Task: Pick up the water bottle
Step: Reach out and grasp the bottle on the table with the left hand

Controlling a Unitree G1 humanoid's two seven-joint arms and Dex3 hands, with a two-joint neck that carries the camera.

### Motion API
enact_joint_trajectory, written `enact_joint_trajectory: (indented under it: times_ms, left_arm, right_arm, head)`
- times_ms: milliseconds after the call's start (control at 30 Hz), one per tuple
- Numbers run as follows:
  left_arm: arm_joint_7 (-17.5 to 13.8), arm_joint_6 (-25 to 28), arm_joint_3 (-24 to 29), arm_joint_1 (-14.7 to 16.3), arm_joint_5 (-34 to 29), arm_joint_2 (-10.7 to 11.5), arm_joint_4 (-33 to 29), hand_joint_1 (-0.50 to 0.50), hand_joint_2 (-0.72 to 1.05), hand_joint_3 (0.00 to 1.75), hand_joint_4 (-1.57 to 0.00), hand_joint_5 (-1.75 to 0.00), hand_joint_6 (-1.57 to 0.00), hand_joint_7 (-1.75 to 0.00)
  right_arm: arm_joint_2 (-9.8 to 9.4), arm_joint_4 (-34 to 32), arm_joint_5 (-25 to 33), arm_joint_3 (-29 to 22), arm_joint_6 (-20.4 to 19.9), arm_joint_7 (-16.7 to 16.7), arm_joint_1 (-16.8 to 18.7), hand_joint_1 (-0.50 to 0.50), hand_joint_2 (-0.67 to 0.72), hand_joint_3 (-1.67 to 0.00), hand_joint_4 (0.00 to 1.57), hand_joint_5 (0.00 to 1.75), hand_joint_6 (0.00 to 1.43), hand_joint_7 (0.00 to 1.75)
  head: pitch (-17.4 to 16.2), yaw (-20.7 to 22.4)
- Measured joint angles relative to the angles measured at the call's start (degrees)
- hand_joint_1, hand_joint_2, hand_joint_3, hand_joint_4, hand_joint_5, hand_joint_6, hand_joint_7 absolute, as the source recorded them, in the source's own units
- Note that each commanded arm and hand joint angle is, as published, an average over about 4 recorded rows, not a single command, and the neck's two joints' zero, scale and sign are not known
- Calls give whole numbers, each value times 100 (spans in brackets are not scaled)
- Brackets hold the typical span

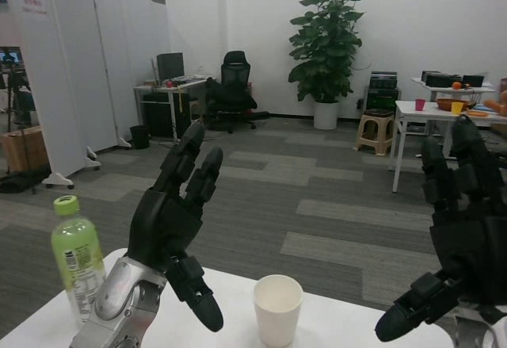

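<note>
Views: I have one, the head view; nothing is shared with a second.
Position: I look from the robot's head, just behind its raised hands.
Facing: forward, nearly level, across the room to a white wall [412,15].
Nearness: only the bench [333,326] far edge shows, low and close.

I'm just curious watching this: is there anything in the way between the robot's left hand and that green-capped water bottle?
Nothing visible: the left hand is raised just right of the water bottle, with no object between them.
</note>
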Motion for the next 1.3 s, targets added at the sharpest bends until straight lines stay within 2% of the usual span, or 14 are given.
enact_joint_trajectory:
  times_ms: [500, 600, 767, 900, 1033, 1133, 1300]
  left_arm:
    - [17, -1, 23, 0, -24, 29, 36, -48, -72, 9, 0, 0, 0, 0]
    - [13, 0, 26, 0, -32, 29, 47, -48, -72, 9, 0, 0, 0, 0]
    - [-76, 23, 60, 1, -56, 29, 221, -48, -72, 9, 0, 0, 0, 0]
    - [-129, 35, 110, 8, -87, 30, 340, -48, -72, 9, 0, 0, 0, 0]
    - [-178, 39, 182, 34, -99, 29, 457, -48, -72, 9, 0, 0, 0, 0]
    - [-268, 205, 359, 100, -57, 26, 467, -48, -72, 9, 0, 0, 0, 0]
    - [-318, 470, 885, 303, 282, 19, 125, -48, -72, 9, 0, 0, 0, 0]
  right_arm:
    - [0, 1, 2, 4, 81, 88, 12, -46, 66, 0, 0, 0, 0, 0]
    - [0, 3, 2, 3, 148, 134, 12, -46, 66, 0, 0, 0, 0, 0]
    - [3, 151, 74, -10, 454, 438, 10, -46, 66, 0, 0, 0, 0, 0]
    - [13, 232, 111, -88, 806, 749, 10, -46, 66, 0, 0, 0, 0, 0]
    - [19, 255, 108, -148, 1115, 1048, 9, -46, 66, 0, 0, 0, 0, 0]
    - [20, 334, 99, -154, 1182, 1130, 6, -46, 66, 0, 0, 0, 0, 0]
    - [21, 454, 82, -152, 1184, 1139, -7, -46, 66, 0, 0, 0, 0, 0]
  head:
    - [-258, 10]
    - [-616, -18]
    - [-1630, -127]
    - [-1903, -119]
    - [-1794, -78]
    - [-1491, 88]
    - [-952, 685]
